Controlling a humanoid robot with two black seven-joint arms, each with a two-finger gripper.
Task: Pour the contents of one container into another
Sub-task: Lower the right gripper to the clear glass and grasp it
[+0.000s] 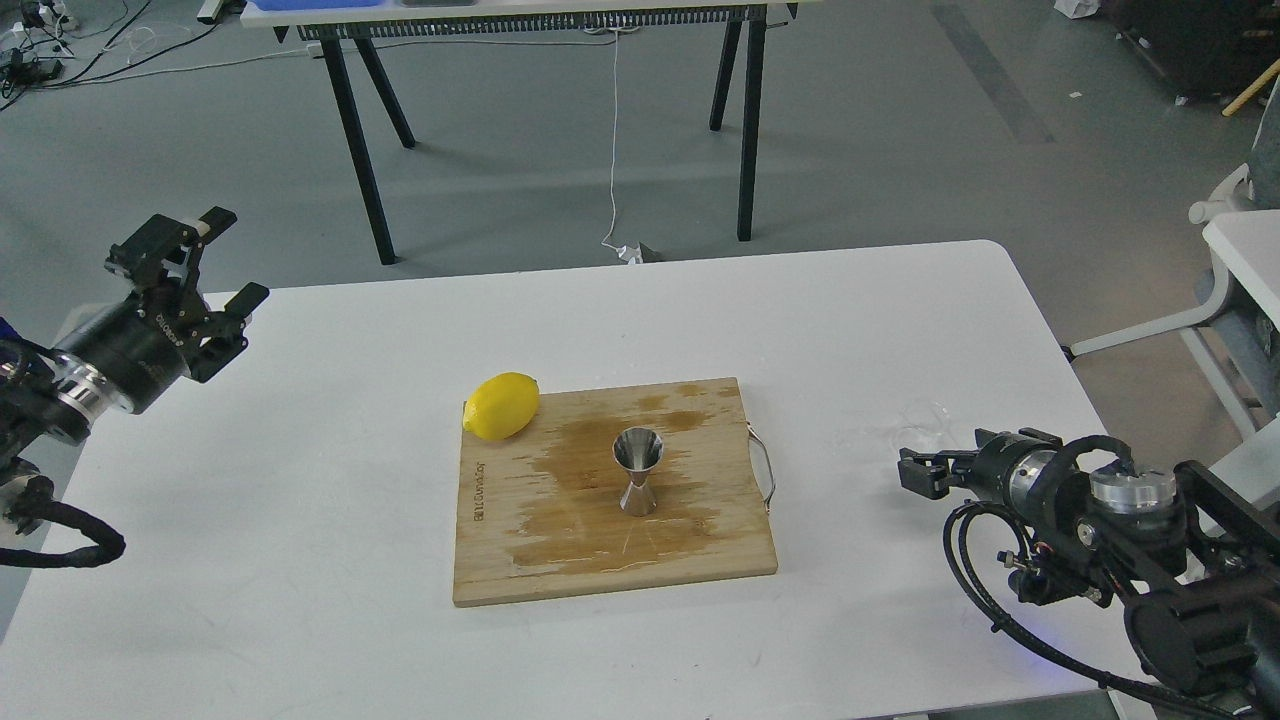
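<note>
Nearest the lens, right arm low at table's right edge, right gripper (915, 470) seen dark and end-on beside one clear cup (925, 422); fingers impossible to tell apart or together. At centre of white table (300, 520), one wet-stained wooden board (560, 560) carrying one steel jigger (637, 470), upright. One lemon (501, 405) resting on the board's far left corner. At left, left gripper (226, 262) raised above the table edge, fingers spread apart, empty. Two arms in all.
</note>
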